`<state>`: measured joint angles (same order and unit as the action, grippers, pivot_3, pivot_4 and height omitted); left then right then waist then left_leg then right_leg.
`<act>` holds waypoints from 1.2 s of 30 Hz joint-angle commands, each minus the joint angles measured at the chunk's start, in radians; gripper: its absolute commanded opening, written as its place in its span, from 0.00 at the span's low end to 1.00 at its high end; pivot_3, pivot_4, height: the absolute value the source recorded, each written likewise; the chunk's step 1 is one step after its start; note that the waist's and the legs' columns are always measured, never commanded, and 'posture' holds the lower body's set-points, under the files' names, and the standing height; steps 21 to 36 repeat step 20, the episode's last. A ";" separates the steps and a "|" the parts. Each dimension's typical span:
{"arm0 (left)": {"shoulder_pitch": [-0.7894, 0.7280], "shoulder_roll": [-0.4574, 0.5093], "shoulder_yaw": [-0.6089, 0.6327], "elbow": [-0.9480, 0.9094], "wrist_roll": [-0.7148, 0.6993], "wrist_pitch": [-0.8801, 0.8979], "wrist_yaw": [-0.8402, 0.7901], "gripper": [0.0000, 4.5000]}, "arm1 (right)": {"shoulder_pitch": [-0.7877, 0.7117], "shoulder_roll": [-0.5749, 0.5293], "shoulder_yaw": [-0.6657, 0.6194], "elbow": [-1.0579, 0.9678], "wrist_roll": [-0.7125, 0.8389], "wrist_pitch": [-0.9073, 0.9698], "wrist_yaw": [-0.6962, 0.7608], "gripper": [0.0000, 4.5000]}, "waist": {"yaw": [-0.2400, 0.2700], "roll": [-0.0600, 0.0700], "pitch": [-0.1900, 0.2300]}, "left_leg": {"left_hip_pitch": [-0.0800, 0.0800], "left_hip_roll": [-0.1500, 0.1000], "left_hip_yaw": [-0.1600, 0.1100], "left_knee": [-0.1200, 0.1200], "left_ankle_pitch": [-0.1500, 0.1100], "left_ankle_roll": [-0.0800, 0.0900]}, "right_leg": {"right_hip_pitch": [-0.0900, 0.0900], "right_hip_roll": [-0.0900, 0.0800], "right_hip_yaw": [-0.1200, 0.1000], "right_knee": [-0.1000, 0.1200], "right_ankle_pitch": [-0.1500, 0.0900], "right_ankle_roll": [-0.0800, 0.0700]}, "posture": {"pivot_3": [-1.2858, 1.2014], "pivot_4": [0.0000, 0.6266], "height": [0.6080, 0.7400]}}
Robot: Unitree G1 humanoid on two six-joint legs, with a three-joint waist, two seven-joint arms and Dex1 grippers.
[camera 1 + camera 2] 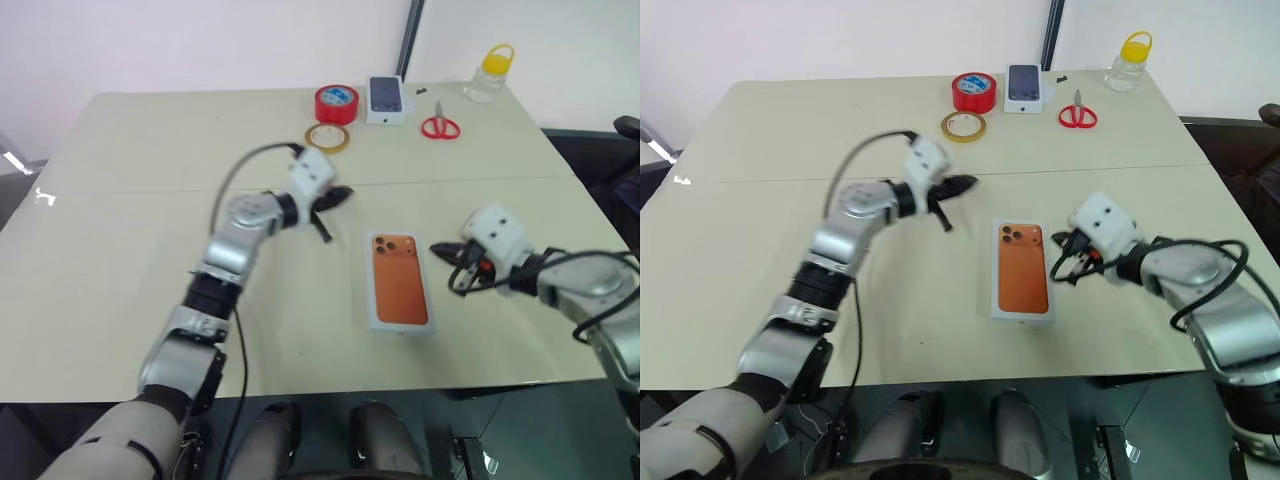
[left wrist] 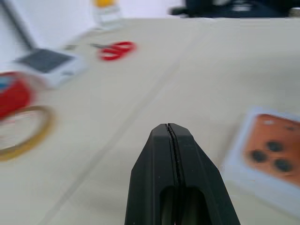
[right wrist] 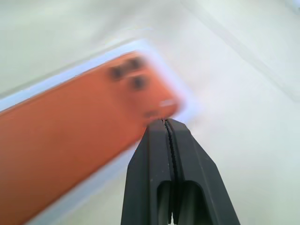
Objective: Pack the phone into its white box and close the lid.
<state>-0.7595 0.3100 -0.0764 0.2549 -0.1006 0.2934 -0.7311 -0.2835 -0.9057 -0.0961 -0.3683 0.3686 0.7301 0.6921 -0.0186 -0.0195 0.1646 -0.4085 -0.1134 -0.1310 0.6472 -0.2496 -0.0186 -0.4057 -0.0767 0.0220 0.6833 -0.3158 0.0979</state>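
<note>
Pale wall rose behind a cream, matte bench [image 1: 130,250] with a thin seam running across its middle. On the near right part lay the closed white box, its lid picturing the phone [image 1: 399,278], a flat orange slab with rounded corners and dark round lenses at its far end, with a white border all round it. That closed lid suggested the packing step was done and no covering remained.

The left tool [image 1: 333,197] hung above the bench to the left of the box, its black fingers pressed together on nothing. The right tool [image 1: 446,250] sat just beside the box's right edge, likewise closed and empty, perhaps placed to steady or nudge the box.

Along the far edge stood a red tape roll [image 1: 336,104], a tan tape ring [image 1: 328,137], a small white box picturing a dark phone [image 1: 387,99], red-handled scissors [image 1: 439,124] and a clear yellow-capped bottle [image 1: 489,73], well apart from the work.
</note>
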 commanded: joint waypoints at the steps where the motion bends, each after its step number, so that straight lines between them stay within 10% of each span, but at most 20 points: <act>1: 0.108 0.086 0.090 -0.147 -0.038 0.040 0.014 0.00 | -0.074 0.018 -0.048 0.133 0.004 -0.090 0.041 0.01 | 0.000 0.000 0.000 | 0.000 0.000 0.000 0.000 0.000 0.000 | 0.000 0.000 0.000 0.000 0.000 0.000 | 0.52 0.24 1.00; 14: 0.540 0.227 0.353 -0.499 -0.167 0.207 0.131 0.00 | -0.204 0.072 -0.054 0.450 0.026 -0.241 0.206 0.01 | 0.008 0.000 0.000 | -0.001 0.000 0.000 0.000 0.000 0.000 | 0.001 -0.001 0.000 -0.001 0.000 0.000 | 0.52 0.24 1.00; 36: 0.568 0.222 0.343 -0.522 -0.177 0.225 0.173 0.00 | -0.176 0.086 -0.048 0.410 0.058 -0.205 0.259 0.01 | 0.007 0.000 0.000 | -0.001 0.000 0.000 0.000 0.000 0.000 | 0.000 -0.001 0.000 -0.001 0.000 0.000 | 0.52 0.24 1.00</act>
